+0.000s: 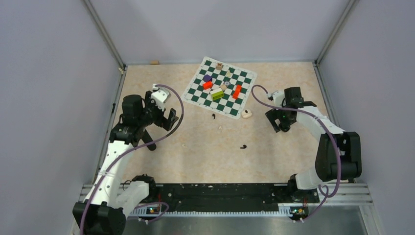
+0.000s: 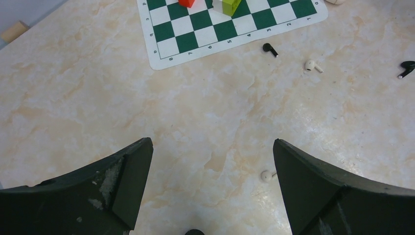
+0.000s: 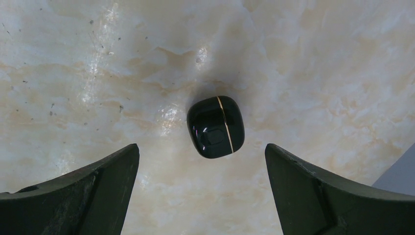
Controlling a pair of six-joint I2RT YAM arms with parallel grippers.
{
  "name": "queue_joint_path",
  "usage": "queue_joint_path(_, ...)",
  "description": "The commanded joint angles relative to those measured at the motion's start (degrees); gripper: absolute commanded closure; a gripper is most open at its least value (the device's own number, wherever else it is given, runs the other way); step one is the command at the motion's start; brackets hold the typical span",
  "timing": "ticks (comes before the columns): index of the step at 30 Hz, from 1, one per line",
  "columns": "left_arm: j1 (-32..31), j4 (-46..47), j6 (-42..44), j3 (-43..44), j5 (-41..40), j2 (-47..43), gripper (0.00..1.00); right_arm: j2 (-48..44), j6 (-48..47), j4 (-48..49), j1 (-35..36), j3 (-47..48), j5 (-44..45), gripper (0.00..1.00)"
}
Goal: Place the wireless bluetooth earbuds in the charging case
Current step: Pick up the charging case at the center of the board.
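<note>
Finds the closed charging case point(image 3: 215, 126) lying on the surface point(image 3: 318, 58) between the right fingers point(image 3: 98, 191), spread wide, touching nothing. Finds the left fingers point(image 2: 112, 181) equally spread, empty; one black earbud point(image 2: 269, 49) just beside the chessboard point(image 2: 195, 29), the other earbud point(image 2: 406, 68) farther off.

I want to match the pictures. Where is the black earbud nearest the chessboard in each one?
Top external: black earbud middle, just below the chessboard.
Left wrist: black earbud upper middle, beside the chessboard.
Right wrist: not in it.
Shared landmark: the chessboard.
</note>
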Motion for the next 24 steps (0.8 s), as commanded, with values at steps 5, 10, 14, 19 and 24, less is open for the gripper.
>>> queue_joint_path(5, -0.4, 1.5, 0.8, 0.3, -0.9, -1.0, 0.01, -4.4, 1.8, 2.3, 1.6, 1.5, -4.7, 0.01)
queue_joint_path(10, -0.5, 0.3, 0.7, 2.3, 0.7, 0.0, 0.01, -2.2, 3.4, 2.4, 2.6, 2.7, -2.8, 0.01)
queue_joint_path(14, -0.5, 1.1, 2.2, 0.1, -2.0, 0.3, 0.01, -0.3, 3.1, 3.0, 2.0, 0.8, 0.2, 0.02)
queue_joint_path(19, -0.6, -2.0, 4.1, 3.9, -1.8, 0.4, 0.01, 2.2, 2.8, 0.7, -1.3, 1.2, -2.3, 0.04)
queue_joint_path(24, -0.6, -3.0, 6.4, 5.3, -2.2, 0.2, 0.01, 4.1, 2.5, -0.2, -1.4, 1.3, -2.1, 0.05)
